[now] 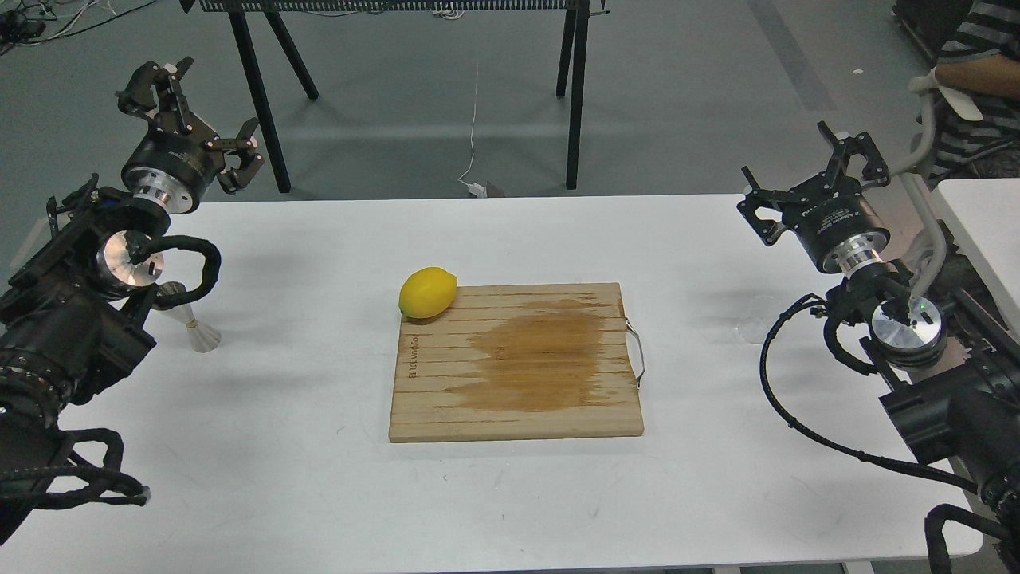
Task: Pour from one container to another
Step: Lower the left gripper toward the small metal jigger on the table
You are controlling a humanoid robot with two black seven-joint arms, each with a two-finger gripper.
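Note:
The steel jigger (191, 320) stands on the white table (319, 478) at the left, partly hidden behind my left arm. A small clear glass cup (757, 321) sits on the table at the right, faint against the white top, just left of my right arm. My left gripper (203, 104) hangs open above the table's far left corner, well above and behind the jigger, with nothing in it. Over the far right edge my right gripper (809, 171) is raised and open, holding nothing, up and behind the cup.
A wooden cutting board (446, 399) with a wet stain and a wire handle lies mid-table. A lemon (428, 292) rests at its far left corner. A second white table (984, 231) and a seated person (976, 80) are at the right; black stand legs (263, 104) behind.

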